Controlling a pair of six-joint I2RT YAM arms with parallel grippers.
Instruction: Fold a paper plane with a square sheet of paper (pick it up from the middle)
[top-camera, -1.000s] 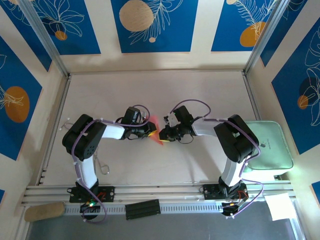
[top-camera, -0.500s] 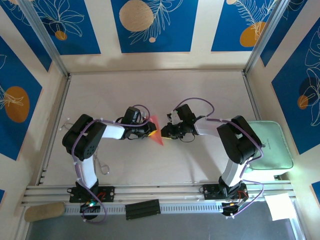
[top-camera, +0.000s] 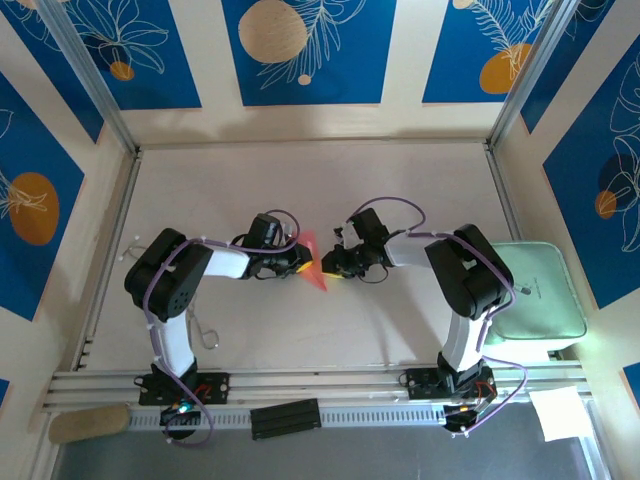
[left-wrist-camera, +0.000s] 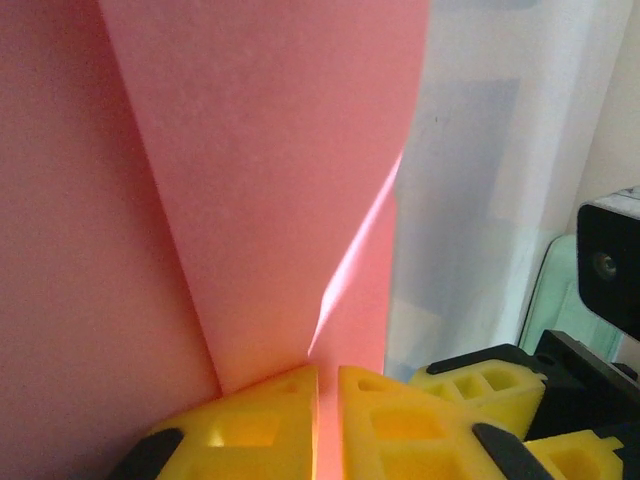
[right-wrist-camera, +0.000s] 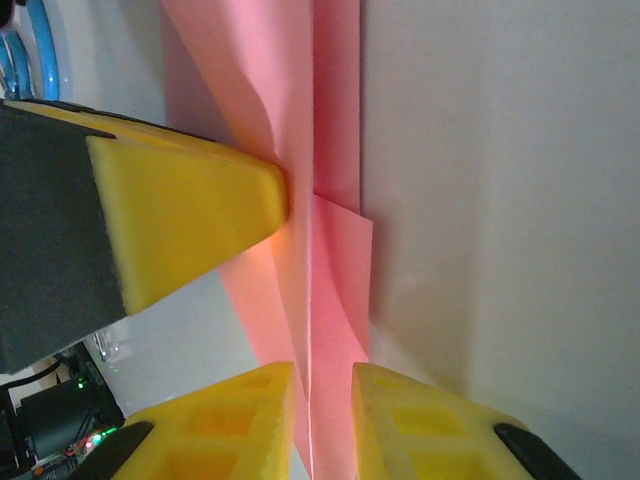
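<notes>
Bright, even light above; soft and glowing up close

From overhead we see the pale table (top-camera: 400, 180) evenly lit, with faint soft shadows beneath both arms, and the corner posts (top-camera: 82, 70) lean outward with the wide lens. In the wrist views the pink-red paper (left-wrist-camera: 250, 150) sits too near for sharp focus. A bright streak runs along its fold, and light glows through its layers.

left gripper (top-camera: 301, 265) and right gripper (top-camera: 329, 269) meet near middle of pale surface (top-camera: 300, 180), facing each other. pink-red paper (top-camera: 316, 276) between them, touching both. paper small, folded, narrow point toward near edge. grip of fingers too small to judge. pale green pad (top-camera: 540, 290) at right edge of surface. white sheet (top-camera: 560, 412) at near right corner. black bar (top-camera: 285, 418) on near rail.
</notes>
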